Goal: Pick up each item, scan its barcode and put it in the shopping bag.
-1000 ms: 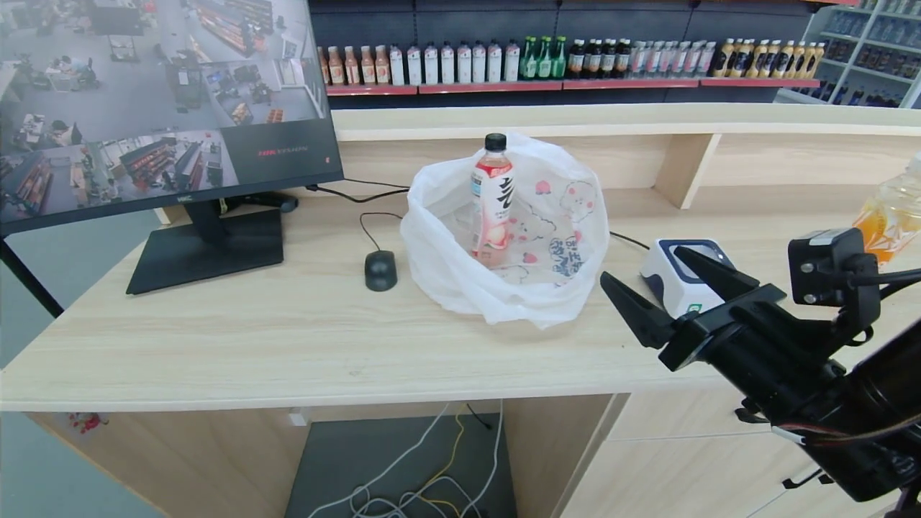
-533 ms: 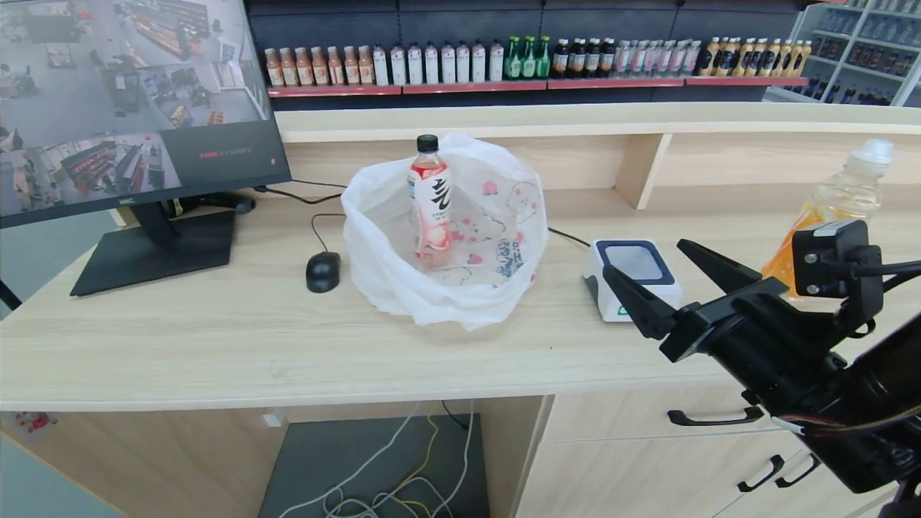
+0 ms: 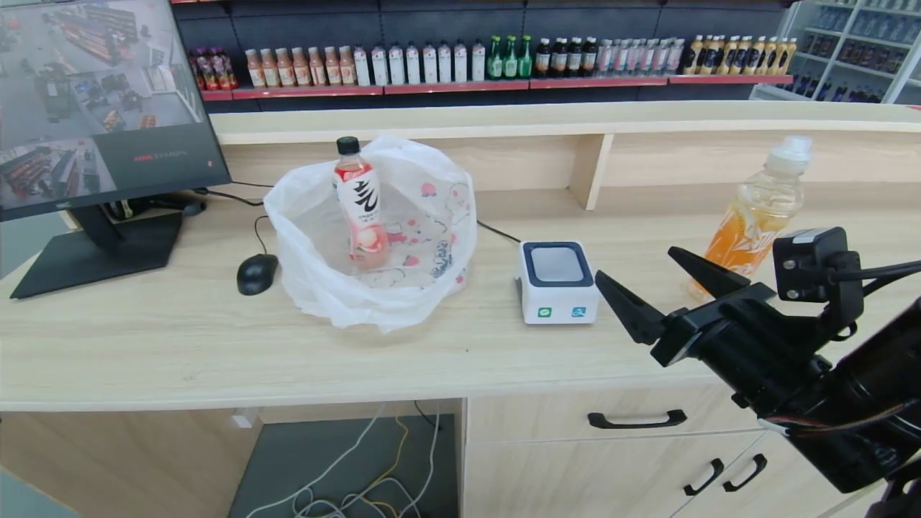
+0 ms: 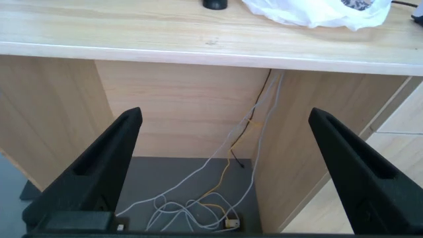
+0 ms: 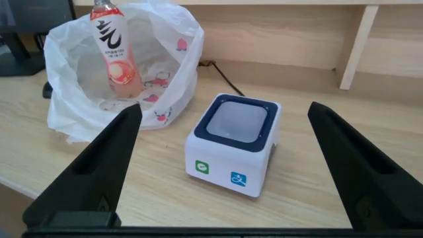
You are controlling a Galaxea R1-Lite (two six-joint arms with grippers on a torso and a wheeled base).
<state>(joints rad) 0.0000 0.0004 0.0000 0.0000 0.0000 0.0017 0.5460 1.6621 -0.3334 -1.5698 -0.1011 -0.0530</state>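
A white plastic shopping bag (image 3: 324, 288) stands open on the wooden counter (image 3: 144, 338), with a pink drink bottle (image 3: 360, 205) upright inside it. To its right sits the white barcode scanner (image 3: 557, 280), window facing up. Farther right stands an orange drink bottle (image 3: 755, 216) with a white cap. My right gripper (image 3: 637, 265) hovers open and empty over the counter's front edge, between the scanner and the orange bottle. The right wrist view has the scanner (image 5: 234, 142) between its fingers, with the bag (image 5: 172, 59) beyond. My left gripper (image 4: 225, 116) is open, low, facing the space under the counter.
A monitor (image 3: 93, 108) and a black mouse (image 3: 257, 273) sit left of the bag. A raised ledge with an upright divider (image 3: 590, 169) runs along the counter's back. Drawers (image 3: 633, 419) lie below on the right, loose cables (image 4: 218, 192) under the counter.
The whole head picture has shifted left, so I have moved to the right; the orange bottle now shows fully. My right gripper stays open, now nearer the orange bottle than the bag.
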